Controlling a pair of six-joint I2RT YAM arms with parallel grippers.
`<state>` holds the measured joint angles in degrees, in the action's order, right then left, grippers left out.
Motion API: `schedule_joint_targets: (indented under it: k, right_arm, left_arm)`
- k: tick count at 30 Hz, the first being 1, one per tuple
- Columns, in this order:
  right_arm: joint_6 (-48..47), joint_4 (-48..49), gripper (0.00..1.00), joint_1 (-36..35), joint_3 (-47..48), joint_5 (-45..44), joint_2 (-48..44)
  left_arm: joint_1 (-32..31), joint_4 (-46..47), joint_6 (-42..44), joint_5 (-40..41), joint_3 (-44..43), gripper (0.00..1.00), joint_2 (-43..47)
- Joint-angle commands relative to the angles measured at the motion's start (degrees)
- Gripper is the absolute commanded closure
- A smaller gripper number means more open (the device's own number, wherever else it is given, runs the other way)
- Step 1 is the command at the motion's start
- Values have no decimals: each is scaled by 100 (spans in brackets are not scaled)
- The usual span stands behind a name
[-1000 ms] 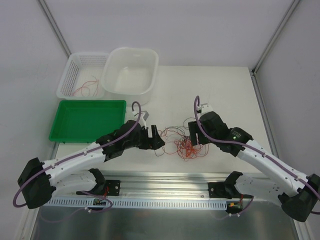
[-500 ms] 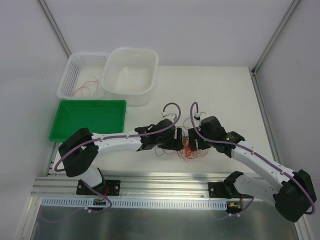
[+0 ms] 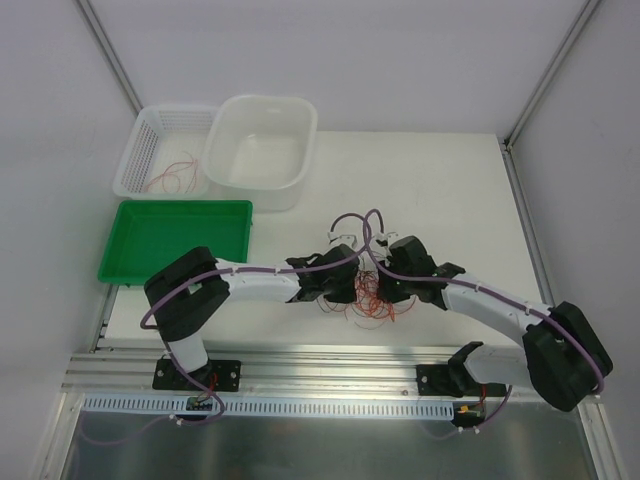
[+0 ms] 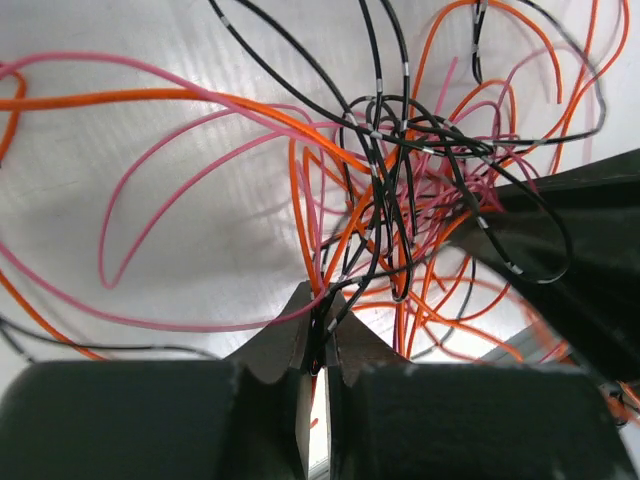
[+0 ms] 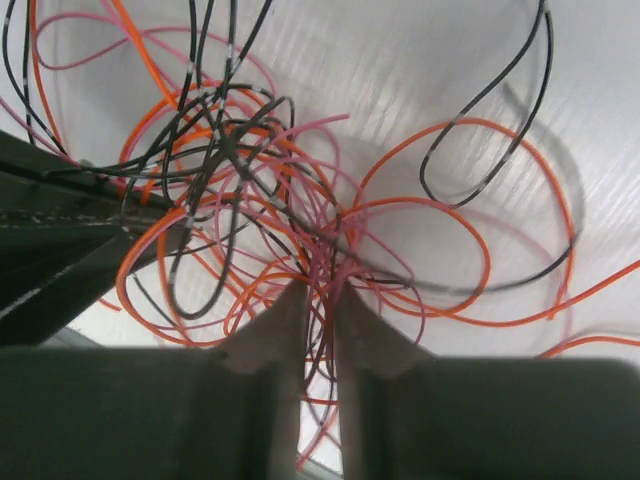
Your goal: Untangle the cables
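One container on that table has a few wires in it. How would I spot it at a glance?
Look to the far left corner of the table, where three containers sit together. Behind the green tray and left of the smooth white tub stands the white basket. It alone has latticed walls, and a few reddish wire loops lie inside.

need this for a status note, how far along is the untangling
Done: a few cables lie in the white basket. In hand: left pincer and right pincer each pinch strands of the tangle. Left: most wires are knotted in that one heap.
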<state>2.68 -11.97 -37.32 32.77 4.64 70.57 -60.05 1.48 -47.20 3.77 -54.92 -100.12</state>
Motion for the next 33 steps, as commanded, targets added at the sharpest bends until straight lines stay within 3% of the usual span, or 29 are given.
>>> schedule_joint_targets:
  k: [1, 2, 3, 10, 18, 22, 25, 26, 28, 31, 32, 33]
  right_arm:
    - [57, 30, 87, 40, 27, -349, -332]
    - [57, -111, 97, 93, 62, -428, -455]
    - [127, -278, 99, 128, 132, -960, -708]
    - [321, -2166, 99, 725, 835, -2458, -2368]
    - [172, -3294, 99, 1236, 2074, -3417, -3382]
    - [119, -3225, 99, 1271, 2242, -2786, -3462]
    - [-3, -2953, 99, 1262, 2119, -1795, -3392]
    - [-39, -2882, 98, 1271, 2093, -1000, -3322]
    - [-4, -2646, 95, 1262, 1996, -222, -3119]
    - [75, -2390, 66, 1254, 1838, 554, -2996]
    - [92, -2381, 52, 1245, 1812, 546, -2961]
    - [101, -2389, 48, 1236, 1794, 485, -2943]
  left_arm:
    - [-15, 108, 79, 334, 244, 100, 430]
    - [2, 64, 114, 474, 305, 100, 666]
    - [54, 11, 175, 563, 445, 100, 808]
    - [766, -1201, 378, 1143, 912, 100, 2309]
    - [1839, -1887, 571, 1345, 1686, 100, 4279]
    - [1874, -2028, 826, 1127, 1581, 100, 4895]
    - [1874, -2037, 993, 557, 1458, 100, 4870]
    - [1874, -2028, 1020, 207, 1379, 100, 4818]
    - [1866, -2002, 1029, -156, 1308, 100, 4651]
    - [1796, -1853, 1029, -579, 1220, 99, 4475]
    - [1760, -1792, 1011, -640, 1229, 98, 4466]
    - [1743, -1652, 968, -693, 1238, 98, 4457]
